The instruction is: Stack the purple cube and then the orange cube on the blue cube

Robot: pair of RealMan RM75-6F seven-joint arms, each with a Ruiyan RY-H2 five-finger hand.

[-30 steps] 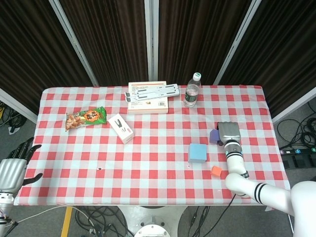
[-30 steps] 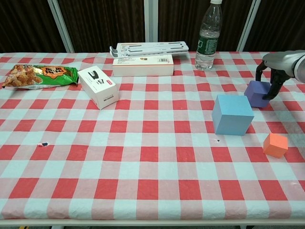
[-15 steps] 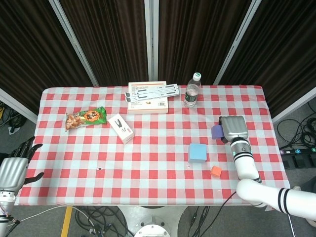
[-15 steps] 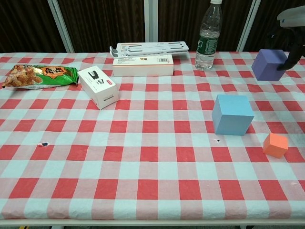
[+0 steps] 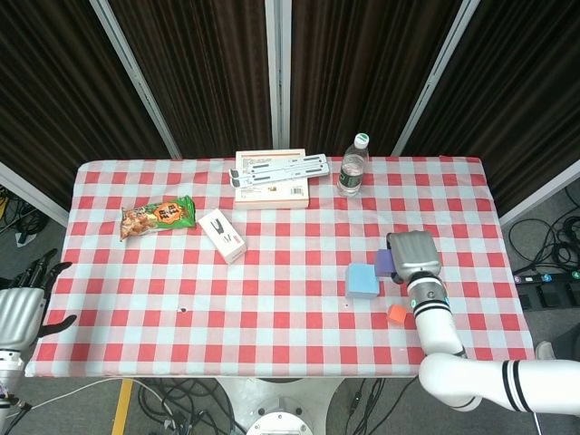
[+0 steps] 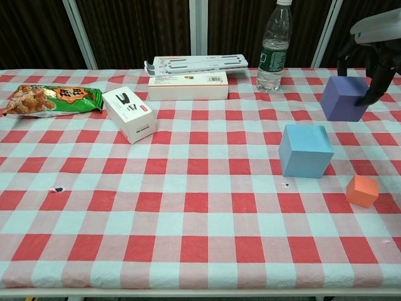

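My right hand (image 6: pixel 369 56) (image 5: pixel 413 254) grips the purple cube (image 6: pixel 343 98) (image 5: pixel 384 263) and holds it in the air, up and to the right of the blue cube (image 6: pixel 305 150) (image 5: pixel 362 280). The blue cube sits on the checked cloth. The small orange cube (image 6: pixel 363 190) (image 5: pixel 397 314) lies in front of it to the right. My left hand (image 5: pixel 25 304) hangs off the table's left front corner with fingers apart and nothing in it.
A water bottle (image 6: pixel 274 47) stands at the back. A white stand on a flat box (image 6: pixel 188 84), a small white box (image 6: pixel 129 114) and a snack bag (image 6: pixel 53 99) lie further left. The table (image 6: pixel 188 219) is covered in red-and-white cloth.
My right hand lifted the purple cube off the cloth and has carried it left toward the blue cube. The left hand has barely moved.
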